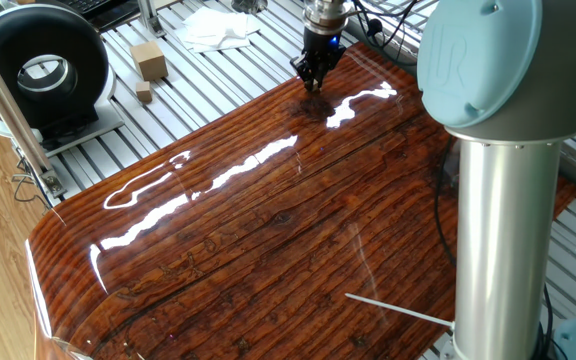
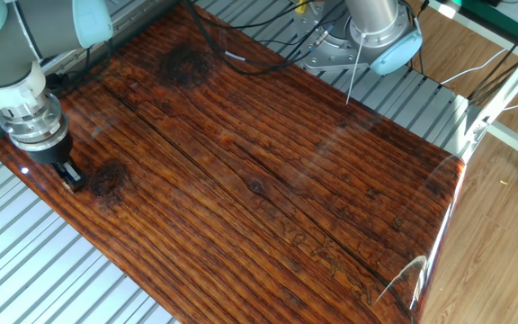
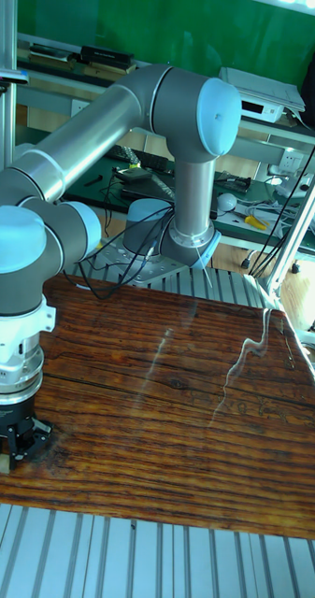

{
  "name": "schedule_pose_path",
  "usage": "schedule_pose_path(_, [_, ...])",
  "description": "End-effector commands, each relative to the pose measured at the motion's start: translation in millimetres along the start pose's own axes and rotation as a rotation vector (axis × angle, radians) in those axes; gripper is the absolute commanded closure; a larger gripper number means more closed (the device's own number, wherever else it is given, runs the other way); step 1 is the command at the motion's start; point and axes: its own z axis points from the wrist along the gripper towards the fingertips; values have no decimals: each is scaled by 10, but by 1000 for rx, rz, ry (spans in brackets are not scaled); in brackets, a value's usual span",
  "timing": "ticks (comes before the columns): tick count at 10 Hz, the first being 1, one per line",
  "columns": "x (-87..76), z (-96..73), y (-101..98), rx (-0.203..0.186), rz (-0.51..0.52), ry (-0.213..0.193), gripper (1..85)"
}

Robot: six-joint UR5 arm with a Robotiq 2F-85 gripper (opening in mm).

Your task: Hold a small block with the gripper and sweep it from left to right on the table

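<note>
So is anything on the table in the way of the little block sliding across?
Nothing visible. The small block seems pinched in the gripper at the edge of the table, and the board ahead shows only shiny glare.

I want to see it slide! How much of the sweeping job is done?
Done: the black two-finger gripper is down at one end of the glossy reddish-brown wooden table. In hand: its jaws look close together, and the tiny tan block is between them. Left: the whole sweep across the board.
</note>
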Motion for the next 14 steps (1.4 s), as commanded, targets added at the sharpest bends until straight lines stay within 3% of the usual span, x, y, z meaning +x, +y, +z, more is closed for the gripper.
schedule_pose_path(1, [-9, -6, 15, -10, 8, -3, 847])
schedule_pose_path(14, [-18, 3, 53, -30, 12, -6, 847])
